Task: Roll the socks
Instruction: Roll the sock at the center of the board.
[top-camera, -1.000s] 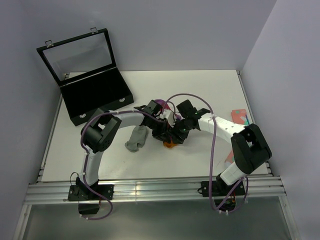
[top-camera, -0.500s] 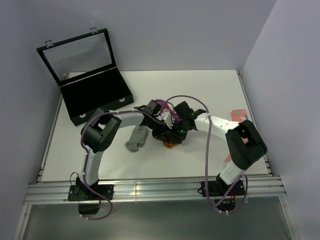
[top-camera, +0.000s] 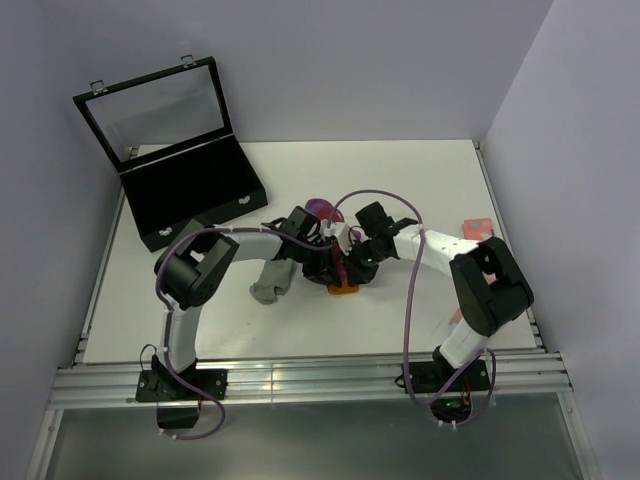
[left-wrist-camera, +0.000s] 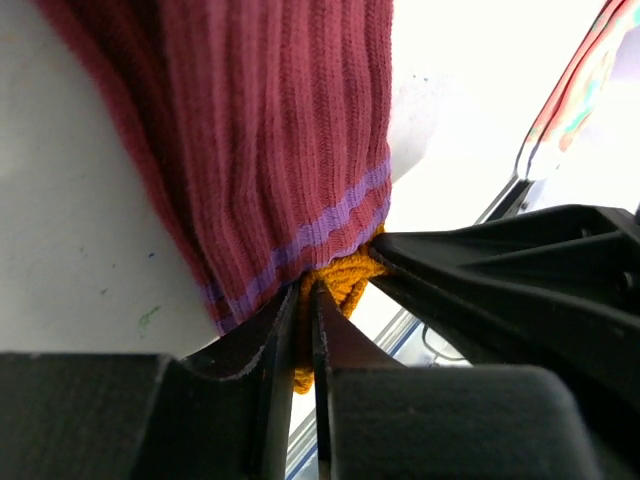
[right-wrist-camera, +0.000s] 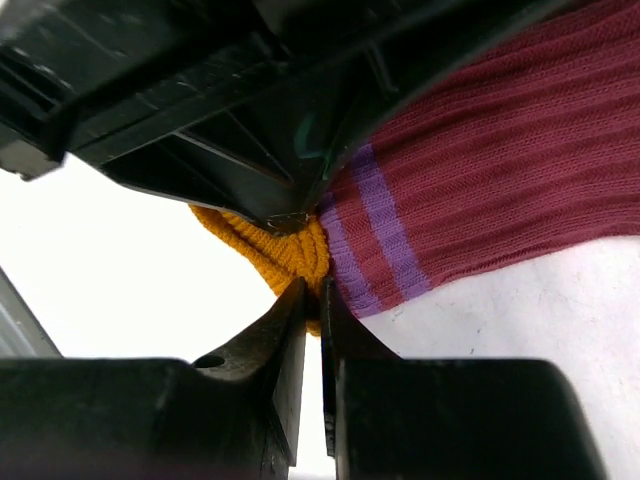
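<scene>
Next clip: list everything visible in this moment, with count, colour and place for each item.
red sock: one, magenta-red with purple stripe and orange cuff, table centre, between the grippers
grey sock: one, grey, just left of the red sock
pink sock: one, salmon-pink with teal patches, right table edge, partly hidden by the right arm
case: one, black with glass lid open, far-left corner
table: one, white, under everything
cables: purple, looped along both arms
left gripper: black, shut on the orange cuff
right gripper: black, shut on the same cuff
</scene>
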